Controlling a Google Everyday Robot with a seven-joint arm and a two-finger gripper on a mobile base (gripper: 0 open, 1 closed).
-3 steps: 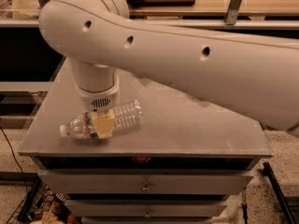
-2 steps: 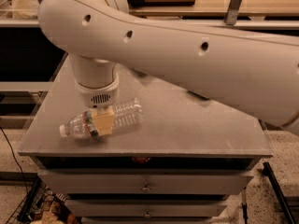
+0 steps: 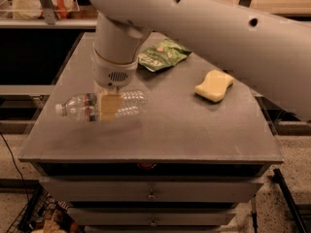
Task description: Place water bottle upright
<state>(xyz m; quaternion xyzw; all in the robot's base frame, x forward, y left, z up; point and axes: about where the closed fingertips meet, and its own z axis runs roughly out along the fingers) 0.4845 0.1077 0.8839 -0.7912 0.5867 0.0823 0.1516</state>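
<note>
The water bottle [image 3: 80,107] is clear and ribbed, with a white cap pointing left and an orange-red edged label band. It is horizontal at the left of the grey cabinet top [image 3: 160,135]. My gripper [image 3: 110,106] comes straight down over the bottle's middle from the big white arm. One tan finger [image 3: 110,107] shows in front of the bottle. The gripper is shut on the bottle. The bottle hangs just above the top.
A yellow sponge [image 3: 214,85] lies at the right of the top. A green snack bag [image 3: 163,55] lies at the back middle, just right of my wrist. The white arm spans the upper right. Drawers sit below the front edge.
The arm has swung up and back, uncovering the sponge and the green bag. The bottle, with the gripper still on it, now hangs level instead of slanting up to the right.
</note>
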